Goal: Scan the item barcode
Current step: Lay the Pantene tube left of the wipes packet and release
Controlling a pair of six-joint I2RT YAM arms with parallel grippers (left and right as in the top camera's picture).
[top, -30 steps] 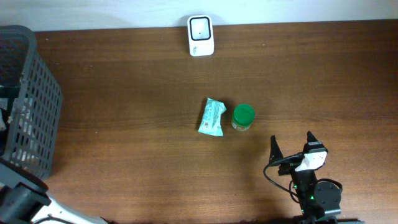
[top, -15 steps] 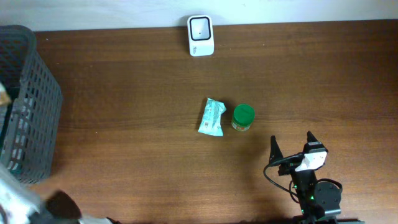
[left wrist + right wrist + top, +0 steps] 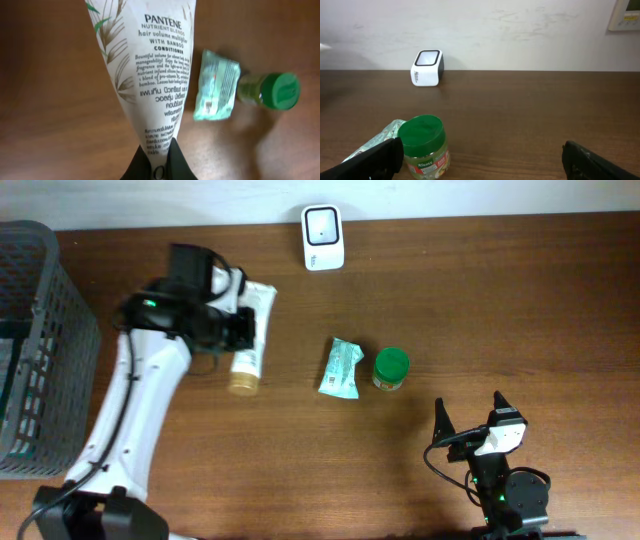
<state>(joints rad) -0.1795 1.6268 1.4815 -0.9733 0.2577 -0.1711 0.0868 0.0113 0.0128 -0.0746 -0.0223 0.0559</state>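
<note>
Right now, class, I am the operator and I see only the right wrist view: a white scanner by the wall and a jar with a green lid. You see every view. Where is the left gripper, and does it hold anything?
Observer: The left gripper is shut on a white conditioner tube, to the left of the scanner.
Operator: Which way does the tube point?
Observer: From overhead, its gold cap points away from the scanner, toward the robot's side.
Operator: Is anything else out of my sight?
Observer: A dark wire basket stands to the left of that gripper.
</note>
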